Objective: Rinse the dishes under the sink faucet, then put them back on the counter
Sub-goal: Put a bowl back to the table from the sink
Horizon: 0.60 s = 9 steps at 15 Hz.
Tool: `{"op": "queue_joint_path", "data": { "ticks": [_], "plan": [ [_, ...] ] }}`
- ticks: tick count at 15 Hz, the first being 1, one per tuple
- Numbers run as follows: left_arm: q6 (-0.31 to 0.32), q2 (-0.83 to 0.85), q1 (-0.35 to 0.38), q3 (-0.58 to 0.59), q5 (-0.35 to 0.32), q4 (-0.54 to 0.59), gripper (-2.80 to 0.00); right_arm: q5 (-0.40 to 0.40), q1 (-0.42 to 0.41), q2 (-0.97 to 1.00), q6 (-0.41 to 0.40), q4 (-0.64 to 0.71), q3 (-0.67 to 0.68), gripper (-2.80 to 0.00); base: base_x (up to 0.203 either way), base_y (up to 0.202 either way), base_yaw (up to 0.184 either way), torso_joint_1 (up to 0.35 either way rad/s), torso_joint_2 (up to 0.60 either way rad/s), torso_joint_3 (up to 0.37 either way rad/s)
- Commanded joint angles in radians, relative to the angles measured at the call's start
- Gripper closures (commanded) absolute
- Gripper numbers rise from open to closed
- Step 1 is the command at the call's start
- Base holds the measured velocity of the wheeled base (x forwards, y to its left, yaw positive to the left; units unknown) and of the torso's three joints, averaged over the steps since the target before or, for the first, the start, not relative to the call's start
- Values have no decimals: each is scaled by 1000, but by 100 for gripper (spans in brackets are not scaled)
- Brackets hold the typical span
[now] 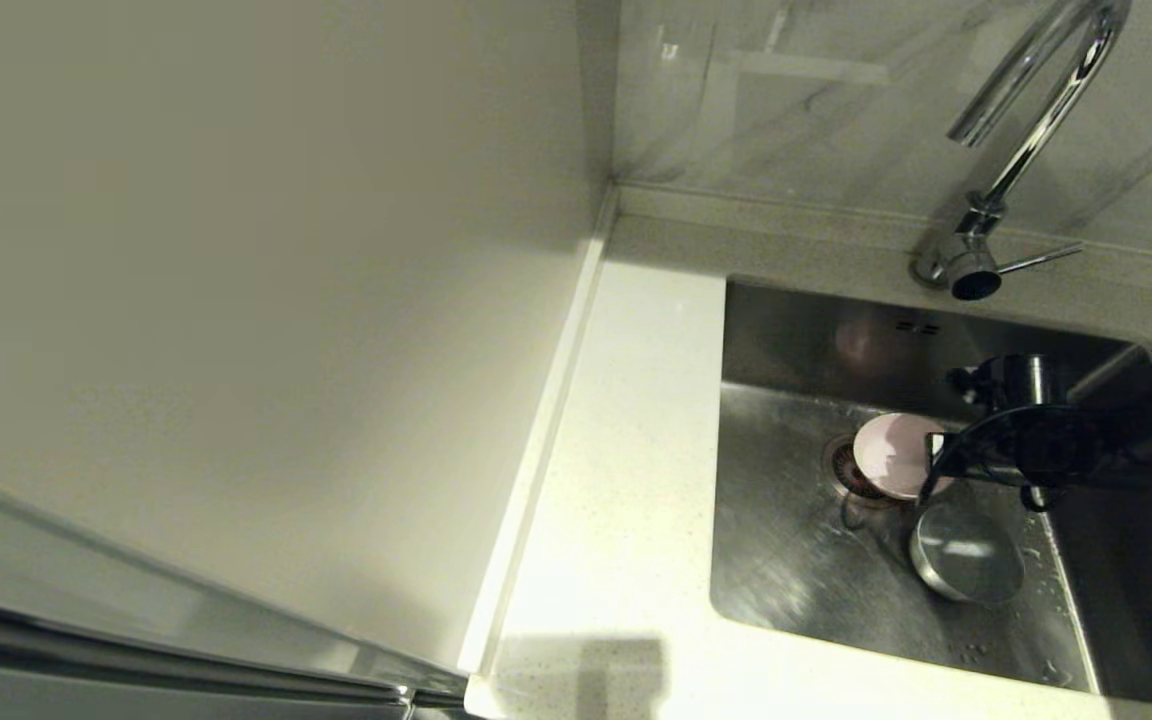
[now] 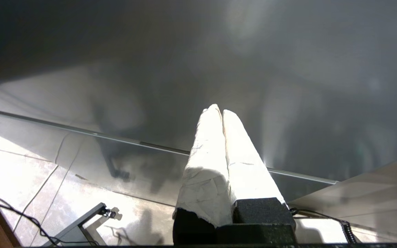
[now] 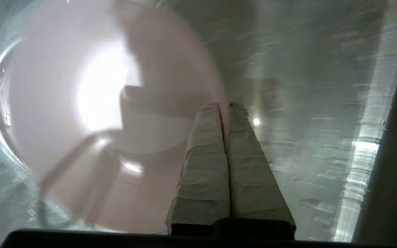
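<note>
A pale pink bowl [image 1: 891, 452] [image 3: 91, 113] sits tilted over the round drain in the steel sink [image 1: 786, 540]. My right gripper [image 1: 936, 455] [image 3: 225, 105] reaches in from the right and is shut on the pink bowl's rim, one finger inside and one outside. A pale bluish bowl [image 1: 966, 562] lies on the basin floor just in front of it. The chrome faucet [image 1: 1031, 130] arches over the back of the sink. No water is running. My left gripper [image 2: 218, 109] is shut on nothing, parked low and away from the sink, pointing at a dark cabinet front above the tiled floor.
The white speckled counter [image 1: 626, 480] runs along the sink's left side and front. A plain wall panel [image 1: 236, 300] stands to the left. The faucet's thin lever [image 1: 1041, 259] sticks out to the right. The drain strainer [image 1: 846, 470] shows beside the pink bowl.
</note>
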Motion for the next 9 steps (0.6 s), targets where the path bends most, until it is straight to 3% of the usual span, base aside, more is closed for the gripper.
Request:
{"op": "queue_joint_path", "data": {
  "ticks": [1, 5, 9],
  "plan": [
    [-1, -3, 0, 0, 0, -1, 0, -8, -23, -120, -2, -4, 40, 0, 0, 0, 0, 0, 0, 0],
    [-1, -3, 0, 0, 2, -1, 0, -6, -97, -347, -38, -4, 178, 0, 0, 0, 0, 0, 0, 0],
    [-1, -3, 0, 0, 0, -1, 0, -5, -223, -571, -65, -7, 286, 0, 0, 0, 0, 0, 0, 0]
  ]
}}
